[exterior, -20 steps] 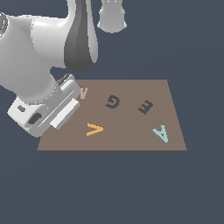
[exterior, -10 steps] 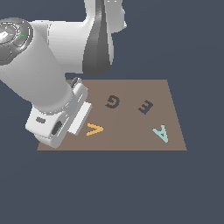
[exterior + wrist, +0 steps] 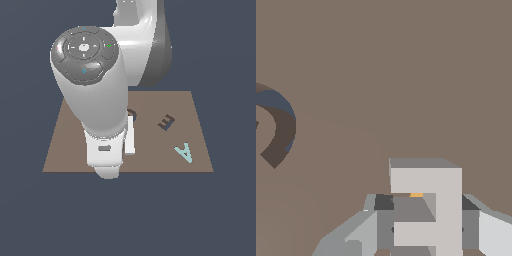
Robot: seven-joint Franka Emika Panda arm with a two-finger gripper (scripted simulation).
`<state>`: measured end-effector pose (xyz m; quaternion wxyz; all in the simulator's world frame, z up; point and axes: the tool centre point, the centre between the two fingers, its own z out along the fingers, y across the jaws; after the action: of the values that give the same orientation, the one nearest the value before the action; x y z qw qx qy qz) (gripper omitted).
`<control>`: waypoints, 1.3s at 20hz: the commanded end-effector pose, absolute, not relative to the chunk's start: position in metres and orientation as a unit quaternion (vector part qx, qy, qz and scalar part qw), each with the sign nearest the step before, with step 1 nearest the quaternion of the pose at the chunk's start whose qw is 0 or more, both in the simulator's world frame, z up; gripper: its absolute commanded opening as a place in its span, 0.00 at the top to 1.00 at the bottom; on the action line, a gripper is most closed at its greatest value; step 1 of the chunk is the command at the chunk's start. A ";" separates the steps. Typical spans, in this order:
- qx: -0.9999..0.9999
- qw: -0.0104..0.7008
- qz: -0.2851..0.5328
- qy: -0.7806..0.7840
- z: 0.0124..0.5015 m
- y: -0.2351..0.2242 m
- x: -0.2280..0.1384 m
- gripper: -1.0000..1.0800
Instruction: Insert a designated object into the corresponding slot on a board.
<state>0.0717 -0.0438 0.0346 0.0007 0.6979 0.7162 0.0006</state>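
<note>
A Panda arm's claw [image 3: 426,227] carries the pale grey letter E [image 3: 426,210], its fingers [image 3: 363,232] pressed against the letter's sides, above the brown board [image 3: 406,75]. Done well, this step means moving the letter over the dark E-shaped slot [image 3: 166,121], off towards the exterior view's right of the claw, and matching its orientation before lowering. A dark curved recess [image 3: 278,127] lies near the claw; a teal A [image 3: 183,151] sits beyond the slot. The arm's bulk hides much of the board.
</note>
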 end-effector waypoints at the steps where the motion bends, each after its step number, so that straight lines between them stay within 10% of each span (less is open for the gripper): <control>1: 0.661 0.001 0.001 0.751 0.036 -0.020 0.071 1.00; 26: 0.347 0.001 0.001 0.938 0.040 0.132 -0.010 1.00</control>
<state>-0.0080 0.1306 0.0399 0.0004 0.3530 0.9356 0.0009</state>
